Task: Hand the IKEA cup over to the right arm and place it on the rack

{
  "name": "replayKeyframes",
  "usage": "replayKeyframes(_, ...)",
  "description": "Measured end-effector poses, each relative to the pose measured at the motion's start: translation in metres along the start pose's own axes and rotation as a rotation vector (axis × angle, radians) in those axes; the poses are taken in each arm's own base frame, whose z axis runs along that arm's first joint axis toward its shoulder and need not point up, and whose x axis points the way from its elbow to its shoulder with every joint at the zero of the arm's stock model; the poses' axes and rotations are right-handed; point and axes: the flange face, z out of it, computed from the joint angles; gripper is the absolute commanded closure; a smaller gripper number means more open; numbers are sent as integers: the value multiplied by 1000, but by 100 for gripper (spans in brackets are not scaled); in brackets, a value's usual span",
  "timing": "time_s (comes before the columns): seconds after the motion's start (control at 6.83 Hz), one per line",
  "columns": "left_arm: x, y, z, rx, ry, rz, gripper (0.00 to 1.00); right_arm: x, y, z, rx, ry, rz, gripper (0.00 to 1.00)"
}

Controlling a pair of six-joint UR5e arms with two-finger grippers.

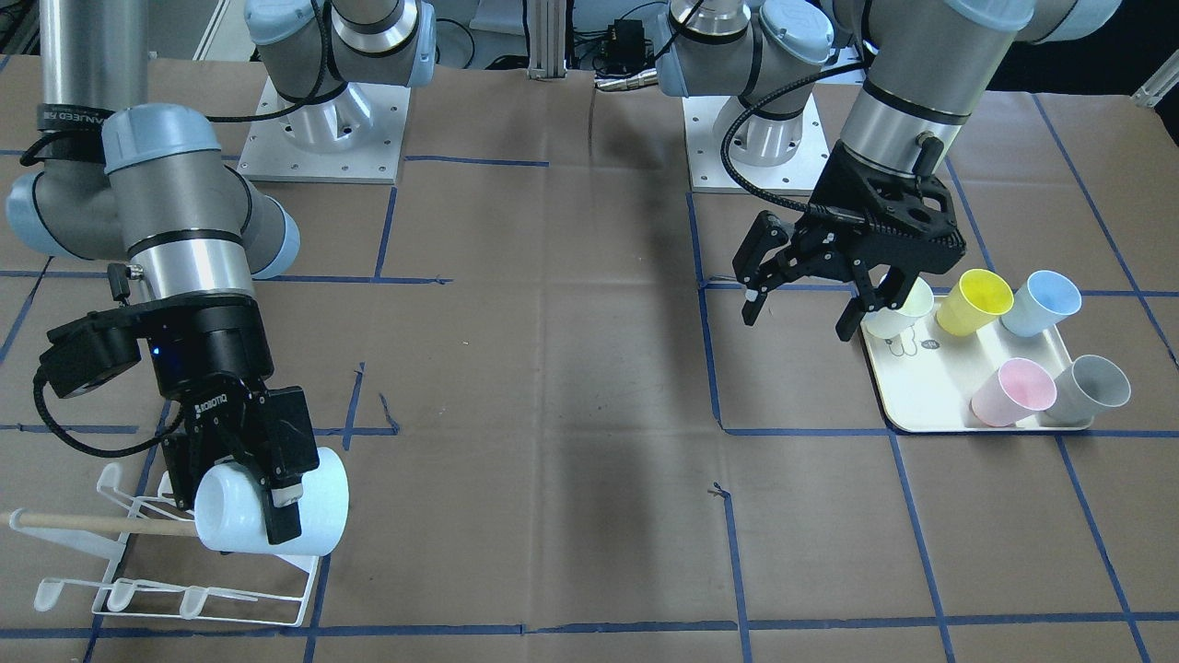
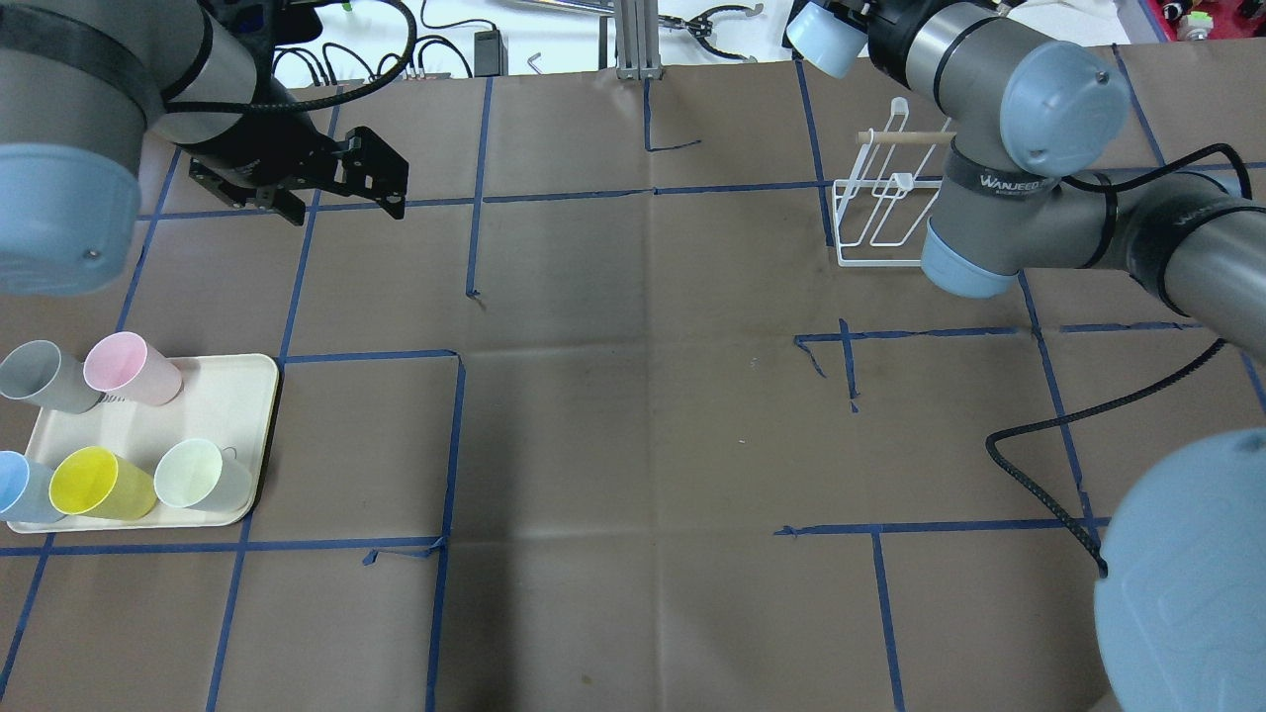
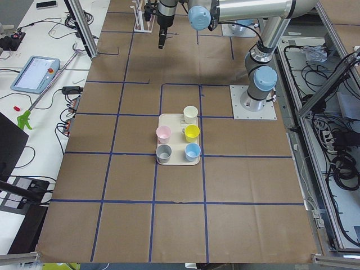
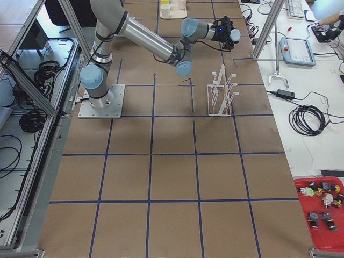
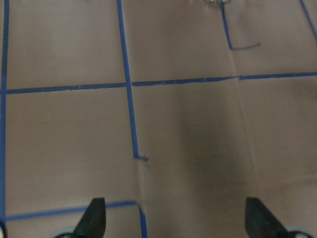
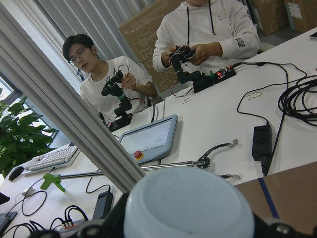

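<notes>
Filling the bottom of the right wrist view, the pale cup (image 6: 188, 208) sits between the two black fingers of the right gripper (image 1: 249, 497), which is clamped across its body. That puts the hand-over behind us, as I judge it. The left gripper (image 1: 801, 313) hangs well apart on the other side of the table, off to the side of the cream tray (image 1: 921, 396), with its jaws spread wide and nothing between them. The left wrist view agrees, showing only brown paper and blue tape between the fingertips (image 5: 94, 218). What remains is the placing. From the front-facing camera the cup hangs high and off to the side of the white wire rack (image 1: 189, 603), not yet seated on any prong. The end of the wooden dowel (image 1: 101, 525) meets the outline of its narrower end, but I cannot tell whether the two touch. The cup lies on its side, with its long axis roughly level and running along the table's length. The smaller, rounded base faces the dowel and the table's end, and the wider rim end points back toward the middle of the table. To hang on an upturned prong it would likely need turning mouth-down and lowering over one before the fingers let go. Five more cups stand on the tray, untouched.
</notes>
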Motion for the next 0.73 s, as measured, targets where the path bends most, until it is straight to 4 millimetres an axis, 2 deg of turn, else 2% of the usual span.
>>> replayKeyframes(0.15,0,11,-13,-83,-20,-18,1,14,-6,1,16,48,-127,91)
replayKeyframes(0.44,1,30,-24,-131,-30,-31,1,49,-18,6,67,111,-322,91)
replayKeyframes(0.73,-10,43,-21,-145,-26,7,1,73,-3,23,118,132,-399,91)
